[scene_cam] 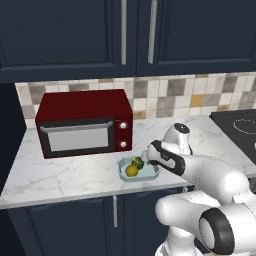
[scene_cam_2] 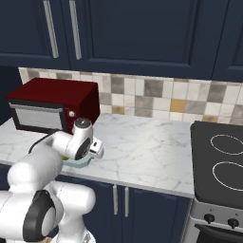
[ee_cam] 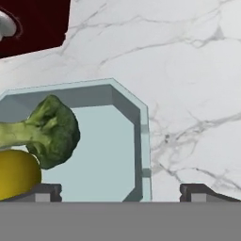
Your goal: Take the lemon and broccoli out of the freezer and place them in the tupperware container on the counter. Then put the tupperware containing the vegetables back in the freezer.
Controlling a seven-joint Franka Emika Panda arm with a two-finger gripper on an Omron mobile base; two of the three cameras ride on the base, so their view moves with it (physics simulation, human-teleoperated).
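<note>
1. The tupperware container [scene_cam: 150, 173] sat on the counter [scene_cam: 70, 175] near its front edge, just in front of the red microwave's [scene_cam: 85, 122] right front corner.
2. The lemon [scene_cam: 132, 171] and the broccoli [scene_cam: 137, 162] both lay inside the container. In the left base view the lemon was nearer the front rim and the broccoli just behind it.
3. In the hand view the broccoli [ee_cam: 49, 132] lay on its side, stem pointing toward the left edge of the picture, its crown touching the lemon [ee_cam: 16, 173] below it. Both sat on the left part of the tray floor; the right part of the floor was bare up to the tupperware container's [ee_cam: 143, 141] angled rim.
4. The gripper [ee_cam: 120, 190] hung close above the container's right rim. Its two fingertips [ee_cam: 44, 192] stood wide apart with nothing between them; one tip was over the tray interior, the other over bare marble outside the rim.
5. In the right base view the arm's wrist hid most of the container; a pale sliver of it showed at the counter's front edge beneath the hand.
6. A black cooktop [scene_cam_2: 220, 163] lay at the counter's right end, well apart from the container.
</note>
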